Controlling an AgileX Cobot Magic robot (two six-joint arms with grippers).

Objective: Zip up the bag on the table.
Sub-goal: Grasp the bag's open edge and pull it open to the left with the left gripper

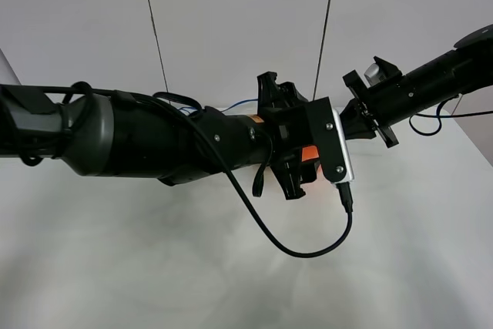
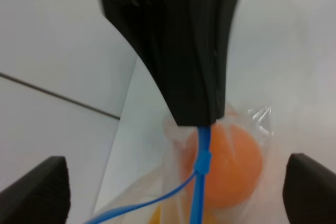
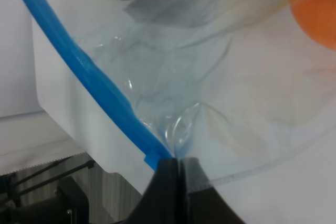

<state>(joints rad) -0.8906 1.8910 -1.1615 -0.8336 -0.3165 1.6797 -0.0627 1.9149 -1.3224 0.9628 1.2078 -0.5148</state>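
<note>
Reaching in from the left over the plain white counter (image 1: 139, 267), the left arm (image 1: 131, 140) ends in the left claw (image 2: 198, 120), wide open around the blue zipper strip (image 2: 201, 182) of the clear bag (image 2: 260, 121). An orange (image 2: 233, 158) shows through the plastic. The bag sits between the two claws near the counter's far side, mostly hidden under that arm in the high view. Further right, the right claw (image 3: 178, 169) is pinched closed on the bag's edge at the strip's end. Behind stands a white panelled wall (image 1: 231, 21) with dark seams.
</note>
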